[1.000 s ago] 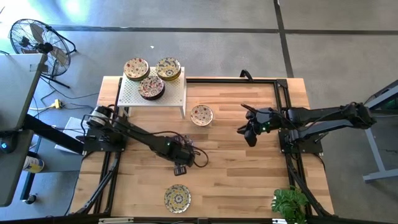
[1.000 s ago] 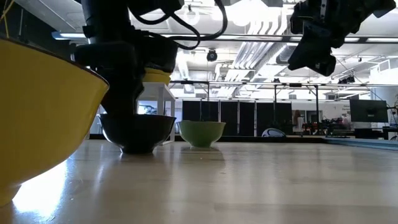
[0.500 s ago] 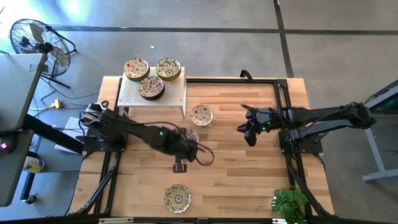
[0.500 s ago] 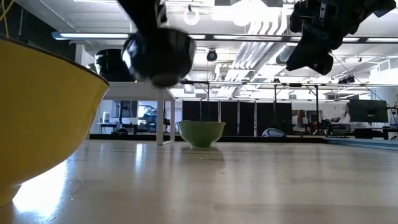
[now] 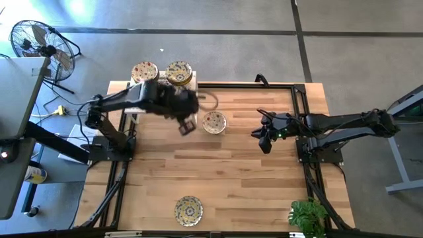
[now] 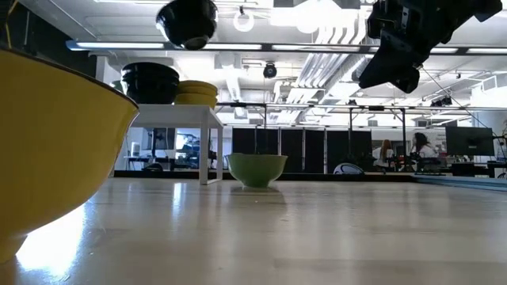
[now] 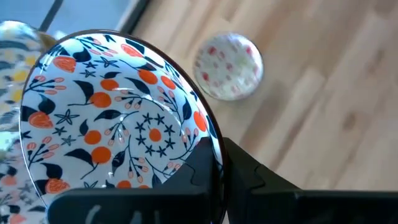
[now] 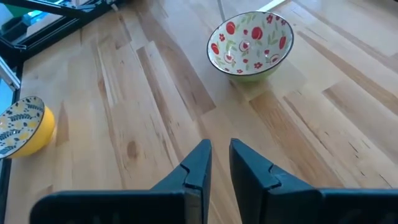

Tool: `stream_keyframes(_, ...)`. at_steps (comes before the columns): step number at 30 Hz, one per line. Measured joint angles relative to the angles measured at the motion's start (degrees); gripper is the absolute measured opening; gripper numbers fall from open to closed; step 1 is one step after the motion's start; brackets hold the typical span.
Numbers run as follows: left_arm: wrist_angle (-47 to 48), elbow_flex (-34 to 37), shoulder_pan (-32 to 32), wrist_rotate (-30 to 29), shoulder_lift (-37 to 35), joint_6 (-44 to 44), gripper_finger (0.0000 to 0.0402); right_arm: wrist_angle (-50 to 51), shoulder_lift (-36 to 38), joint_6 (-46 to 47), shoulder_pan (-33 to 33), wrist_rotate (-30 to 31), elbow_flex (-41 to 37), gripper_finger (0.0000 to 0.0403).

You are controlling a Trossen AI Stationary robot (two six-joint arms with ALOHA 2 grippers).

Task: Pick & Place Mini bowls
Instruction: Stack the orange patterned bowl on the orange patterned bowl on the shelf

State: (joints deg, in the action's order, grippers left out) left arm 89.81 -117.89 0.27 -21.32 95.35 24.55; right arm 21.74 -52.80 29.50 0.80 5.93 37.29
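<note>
My left gripper (image 5: 186, 123) is raised by the white stand's (image 5: 136, 100) right end and shut on a mini bowl (image 7: 118, 124), white inside with orange and blue flowers and dark outside. In the low view that bowl (image 6: 187, 21) hangs high above the stand (image 6: 178, 119). The stand carries other bowls (image 5: 145, 70) (image 5: 178, 71) and a dark one (image 6: 150, 81). A green bowl with red flowers (image 5: 214, 122) sits on the table. A yellow bowl (image 5: 188, 210) stands near the near edge. My right gripper (image 5: 264, 141) hovers right of the middle, slightly open and holding nothing. My left gripper holds the orange-and-blue bowl by its rim (image 7: 214, 146), pinched with one finger (image 7: 193, 171) inside the bowl and the other finger (image 7: 252, 177) outside its wall. The bowl is lifted clear of the table and the stand, with its mouth facing roughly up.
Black frame rails run along the table's left, right and far sides (image 5: 301, 99). A potted plant (image 5: 308, 216) stands at the near right corner. Bare wood lies between the green bowl and the yellow bowl (image 8: 18, 127).
My left gripper has risen from the table's middle and swung toward the far left, up to the white stand. The dark-sided bowl, which stood on the table a second ago, has been lifted clear and carried along.
</note>
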Motion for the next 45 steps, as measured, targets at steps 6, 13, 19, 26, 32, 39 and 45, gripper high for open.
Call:
stream_keyframes(6, 0.3, -1.4, 7.3, -0.3, -2.2, 0.3, 0.0007, 0.0, 0.0, 0.0, 0.0, 0.0, 0.0, 0.0047)
stream_keyframes(13, 0.2, -1.3, 15.3, 0.2, -2.3, -3.1, 0.0007, -0.1, 0.0, 0.5, 0.0, 0.0, 0.0, 0.0047)
stream_keyframes(19, 0.2, -1.1, 20.8, 4.1, -2.3, -6.1, 0.0007, -0.2, 0.0, 1.5, 0.0, 0.1, 0.0, 0.0047)
stream_keyframes(26, 0.4, 10.6, 21.6, 4.5, -8.8, -5.8, 0.0007, -0.2, 0.0, 2.0, 0.0, 0.5, 0.0, 0.0048)
stream_keyframes(32, -0.5, 18.0, 24.8, 4.7, -12.3, -5.6, 0.0006, -0.2, 0.0, 2.0, 0.0, 1.7, 0.0, 0.0047)
stream_keyframes(39, -1.8, 18.9, 24.8, 5.9, -12.0, -8.1, 0.0011, -0.2, 0.0, 2.0, 0.0, 2.8, 0.0, 0.0046)
stream_keyframes(45, -4.4, 21.9, 24.9, 7.4, -11.5, -8.2, 0.0012, -0.3, 0.0, 2.0, 0.0, 3.2, 0.0, 0.0048)
